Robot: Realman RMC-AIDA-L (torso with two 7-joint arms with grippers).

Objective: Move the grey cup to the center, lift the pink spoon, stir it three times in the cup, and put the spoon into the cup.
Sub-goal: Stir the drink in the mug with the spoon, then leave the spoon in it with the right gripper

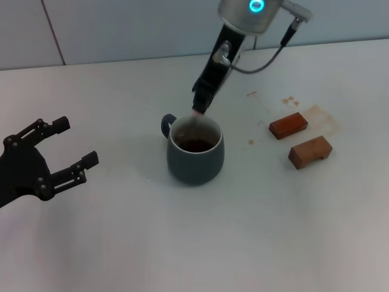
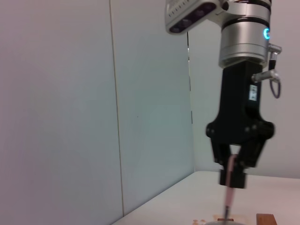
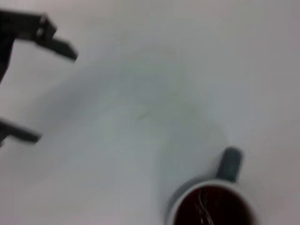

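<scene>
Pink spoon [image 1: 197, 115] upright, bowl down in grey cup [image 1: 196, 152], right pincer [image 1: 201, 106] gripping.

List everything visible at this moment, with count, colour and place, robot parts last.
grey cup: one, dark blue-grey, white inside, dark brown liquid, mid-table, handle toward the far left.
pink spoon: one, pale pink handle, held upright over the cup, lower end inside it.
wooden blocks: two, brown, right of the cup, beside stains.
table: one, white.
right gripper: one, black, shut on the spoon above the cup.
left gripper: one, black, open, at the table's left side.
</scene>
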